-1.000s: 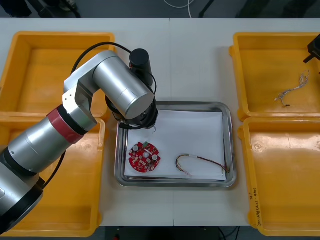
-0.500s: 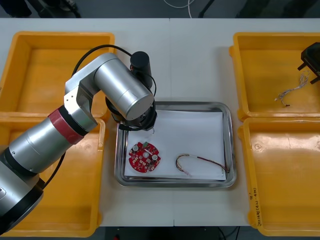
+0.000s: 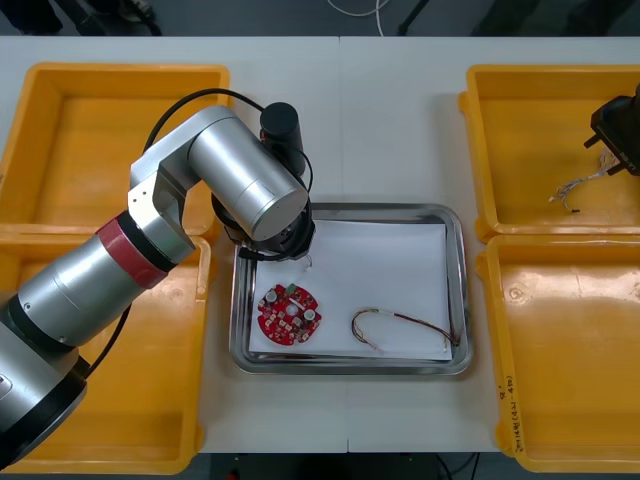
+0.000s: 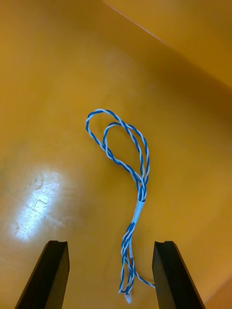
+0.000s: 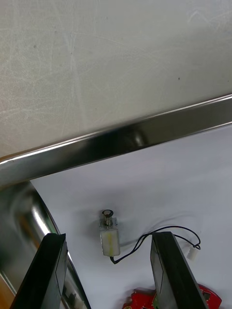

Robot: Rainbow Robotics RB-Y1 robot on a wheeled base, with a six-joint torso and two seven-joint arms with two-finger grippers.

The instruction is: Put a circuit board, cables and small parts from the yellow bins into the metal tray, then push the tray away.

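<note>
Right wrist view: the right gripper (image 4: 110,246) hangs in a yellow bin (image 4: 48,96), fingers spread, with the twisted blue and white cable (image 4: 137,193) lying between them. The left gripper (image 5: 107,236), also spread, hangs above a small metal part (image 5: 109,240) in the metal tray (image 5: 121,140), near the red circuit board (image 3: 288,314).

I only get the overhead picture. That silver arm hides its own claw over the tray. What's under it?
Observer: The left gripper is open over the metal tray's white inside; a small metal part lies just below it.
Visitor: And the pale squiggle in the far right bin?
Observer: A twisted blue and white cable, looped on the yellow bin's floor.
Visitor: Is the other claw holding it?
Observer: No, the right gripper is open, poised over its tail.
</note>
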